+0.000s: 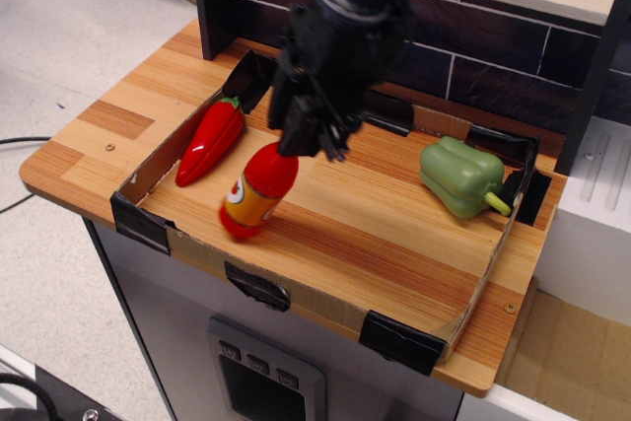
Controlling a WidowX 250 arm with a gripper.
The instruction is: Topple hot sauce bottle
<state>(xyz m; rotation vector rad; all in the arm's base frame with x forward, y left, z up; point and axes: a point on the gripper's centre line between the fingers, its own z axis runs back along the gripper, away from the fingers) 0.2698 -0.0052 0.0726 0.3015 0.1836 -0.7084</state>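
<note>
The hot sauce bottle (pixel 256 190) is glossy red with an orange label band and a white oval. It leans strongly, its top tilted up and to the right, its base near the tray's front left. My black gripper (pixel 301 142) is over the bottle's neck and cap, which it hides. Its jaws appear closed around the neck, but the contact is hidden.
A red chili pepper (pixel 209 140) with a green stem lies at the tray's left wall. A green bell pepper (pixel 461 176) sits at the far right. The cardboard tray wall (pixel 396 338) with black tape corners rims the wooden board. A dark brick wall stands behind.
</note>
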